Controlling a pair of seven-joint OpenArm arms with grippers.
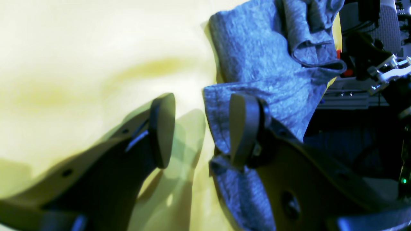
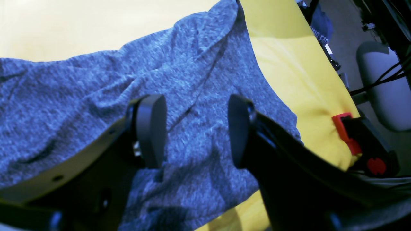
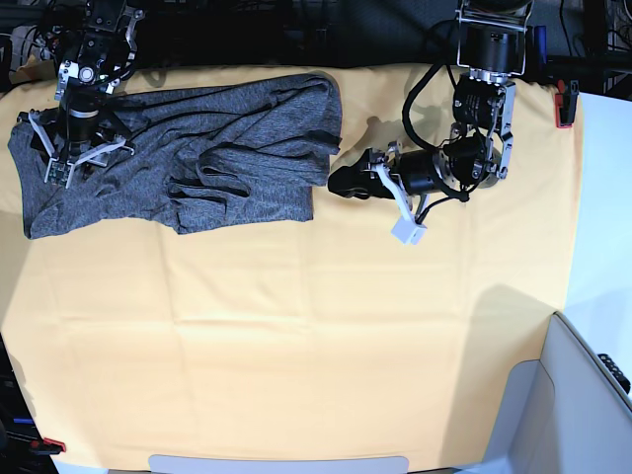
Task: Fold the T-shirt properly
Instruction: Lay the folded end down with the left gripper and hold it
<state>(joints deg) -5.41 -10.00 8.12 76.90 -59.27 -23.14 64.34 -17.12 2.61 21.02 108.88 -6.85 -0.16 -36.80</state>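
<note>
Wrist cams overexposed w/ blue-yellow tint, soft focus; base cam evenly lit.

Arm housings: both arms are showing black cylindrical joints with silver metal brackets in the base view.
Cables: black cables are looping along the left arm's upper links.
Left gripper [image 1: 199,128]: two dark, flat fingers are ending in rounded oval pads [image 1: 163,128], with small screw holes showing along them.
Right gripper [image 2: 192,128]: it is showing the same dark fingers and rounded black pads [image 2: 151,128].
Fittings: white plastic pieces are projecting beside both grippers.
</note>
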